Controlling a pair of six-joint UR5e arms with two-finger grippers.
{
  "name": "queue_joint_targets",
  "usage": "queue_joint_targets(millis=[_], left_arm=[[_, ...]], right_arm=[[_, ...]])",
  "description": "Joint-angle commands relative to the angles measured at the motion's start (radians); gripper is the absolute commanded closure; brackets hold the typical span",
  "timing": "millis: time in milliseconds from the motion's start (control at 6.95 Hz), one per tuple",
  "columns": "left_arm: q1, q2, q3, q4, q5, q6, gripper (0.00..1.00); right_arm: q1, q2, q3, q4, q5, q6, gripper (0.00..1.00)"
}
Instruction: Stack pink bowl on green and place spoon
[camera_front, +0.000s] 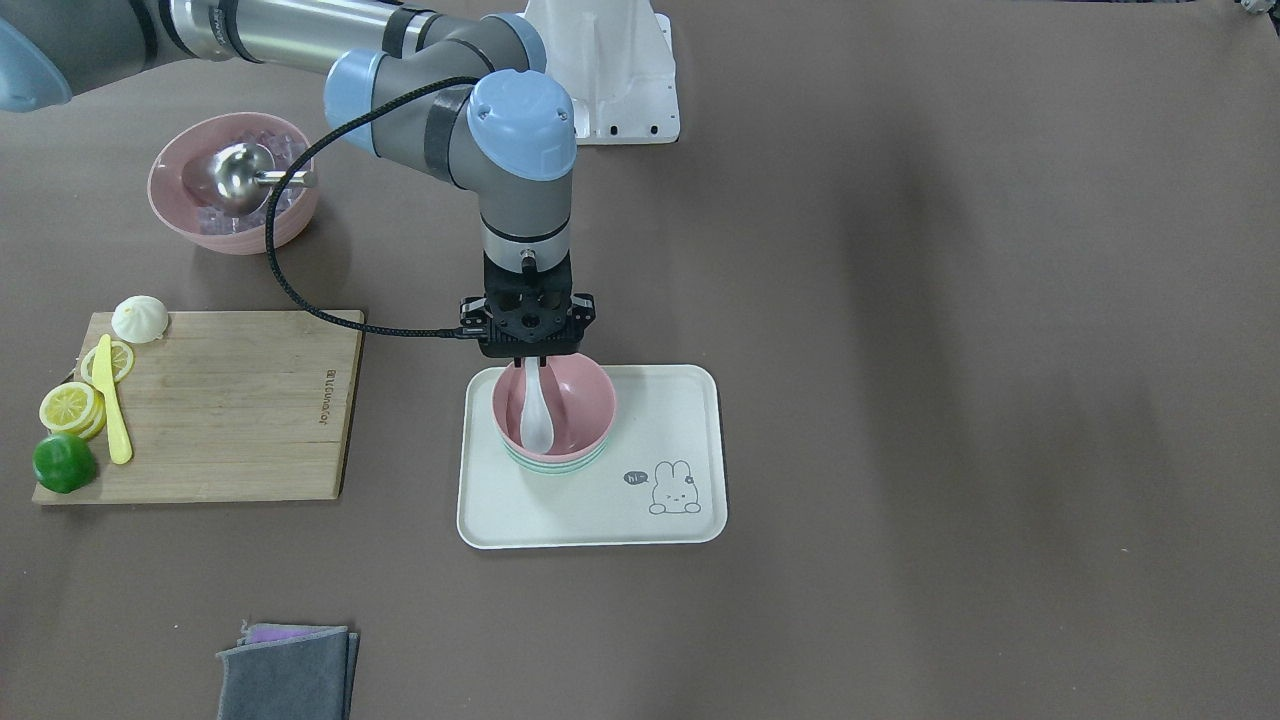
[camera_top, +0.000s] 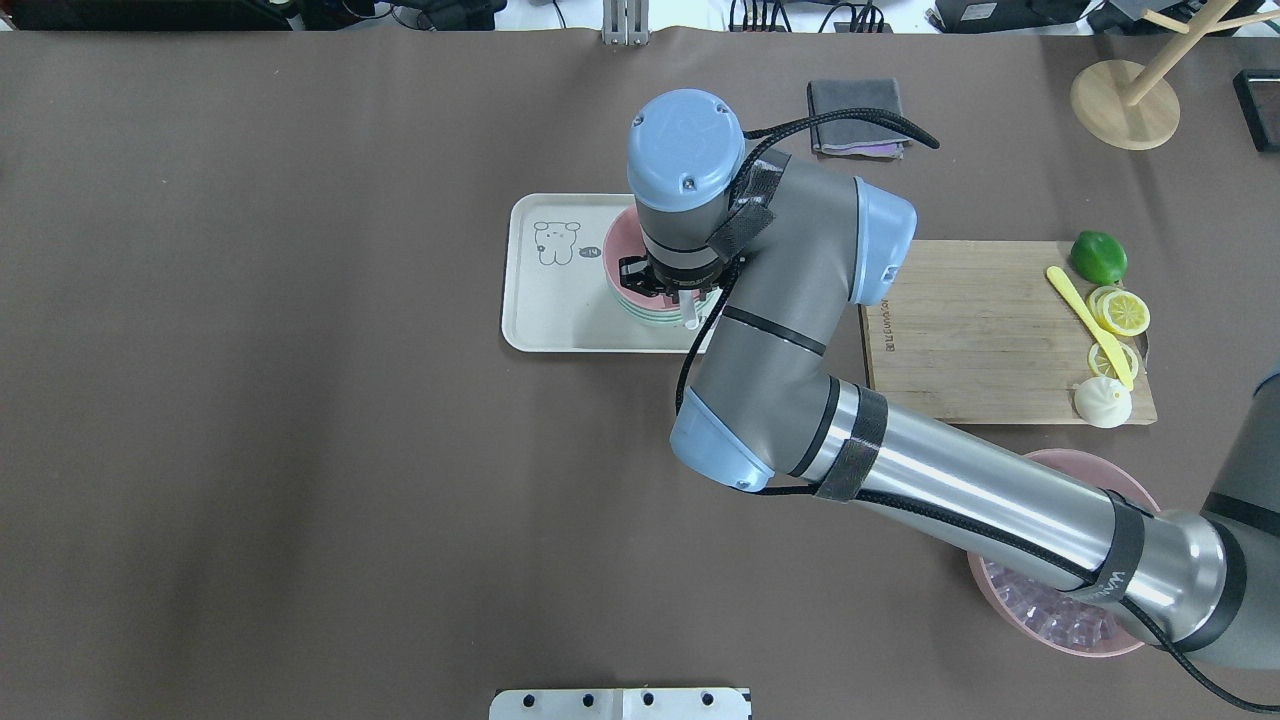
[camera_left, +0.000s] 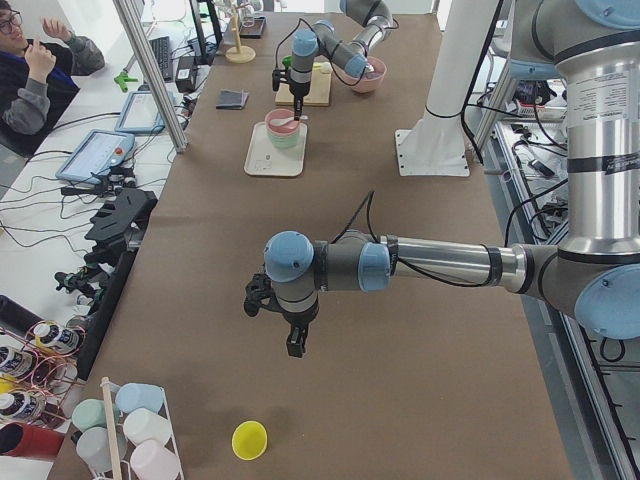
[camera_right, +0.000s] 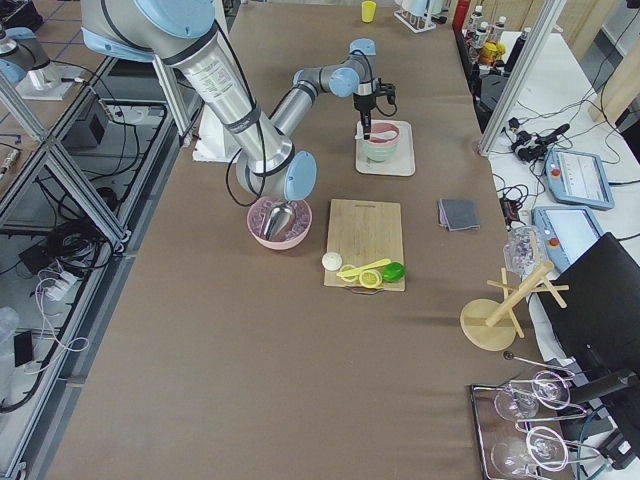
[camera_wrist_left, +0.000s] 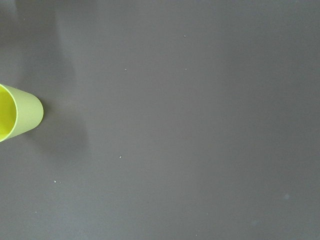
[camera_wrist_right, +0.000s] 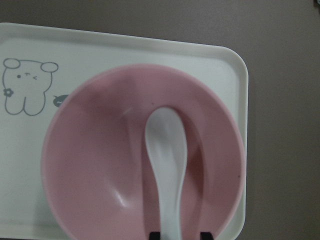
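The tray (camera_front: 640, 420) is lying on the bench (camera_front: 950, 350) about midway along its length, nearer the operators' edge than the robot's edge. The green bowl (camera_front: 560, 466) is sitting on the tray, in the half toward the robot's right. The pink bowl (camera_front: 575, 400) is nesting inside it, so only the green rim is showing beneath.

The spoon (camera_front: 536, 415) is lying in the pink bowl. Its scoop is resting on the inner wall and its handle is rising toward the robot's edge of the bench.

The right claw (camera_front: 527, 352) is hanging straight down over the robot-side rim of the pink bowl. In the right wrist view its fingertips (camera_wrist_right: 205, 234) are standing spread on either side of the spoon handle. A gap is showing on one side, so they are not pinching the handle.

The left claw (camera_left: 296, 345) is hanging over bare bench toward the robot's left end, near a yellow cup (camera_left: 249, 440) standing upright. Only the side view is showing it, so it is not possible to tell whether it is spread or pressed together.

A cutting board (camera_front: 215, 405) is lying toward the right end. It is carrying a lime (camera_front: 64, 463), lemon slices (camera_front: 72, 408) and a yellow knife (camera_front: 113, 400). An ice bowl (camera_front: 232, 185) holding a metal scoop (camera_front: 240, 178) is sitting between the board and the robot's edge. A grey cloth (camera_front: 290, 675) is lying at the operators' edge.
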Motion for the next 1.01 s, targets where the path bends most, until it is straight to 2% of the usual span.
queue_joint_targets(millis=[0,288,431,719,863], left_arm=[[0.002,-0.001,0.001,0.000,0.000,0.000,0.01],[0.002,-0.001,0.003,0.000,0.000,0.000,0.01],[0.002,-0.003,0.003,0.001,0.002,0.000,0.01],[0.002,-0.001,0.003,0.002,0.000,-0.008,0.01],[0.002,-0.001,0.003,0.003,0.000,-0.018,0.01]], right_arm=[[0.003,0.000,0.002,0.004,-0.022,-0.002,0.02],[0.045,-0.007,0.002,-0.004,-0.013,-0.002,0.01],[0.100,-0.044,0.002,0.001,0.024,-0.009,0.01],[0.247,-0.149,0.008,0.024,0.148,-0.191,0.00],[0.326,-0.238,0.009,0.121,0.214,-0.204,0.00]])
